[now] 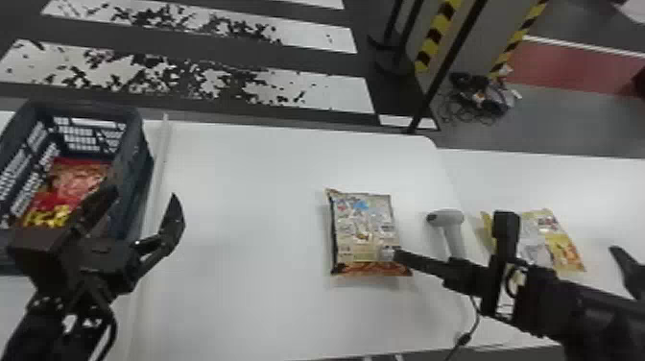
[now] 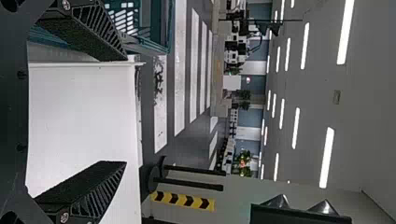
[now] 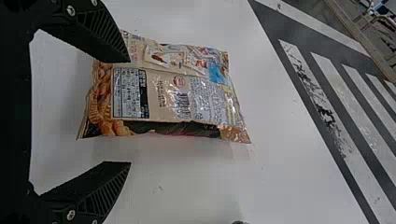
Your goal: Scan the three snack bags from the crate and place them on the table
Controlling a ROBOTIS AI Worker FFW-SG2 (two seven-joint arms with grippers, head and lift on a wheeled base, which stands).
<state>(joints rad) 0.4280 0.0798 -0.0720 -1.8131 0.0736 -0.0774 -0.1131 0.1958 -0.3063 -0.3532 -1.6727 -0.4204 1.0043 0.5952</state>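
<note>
Nearest, at the lower left of the head view, the left gripper (image 1: 145, 194) is open, its two black fingers standing well apart with nothing between the tips. The right gripper (image 1: 508, 249) comes in from the lower right, also open; its wrist view shows a wide gap between the fingers, and one fingertip overlaps a corner of the beige snack bag (image 1: 362, 223), though whether they touch I cannot tell. That bag lies flat on the white table (image 1: 249, 201), just right of the frame's centre, printed side up, with its orange-brown end toward the bottom of the frame. To its right lies the pale handheld scanner (image 1: 446, 218), and beyond that, at the right, a yellow-and-white snack bag (image 1: 552, 233), partly hidden by the right gripper. At the left edge stands the dark crate (image 1: 132, 158), with red-and-yellow packaging (image 1: 79, 177) on its floor; how many bags that makes is unclear. Past the table, worn white stripes (image 1: 307, 91) cross the dark floor along the upper left, while a heap of cables (image 1: 480, 96) lies at the upper right, by yellow-and-black hazard tape (image 1: 434, 36).
</note>
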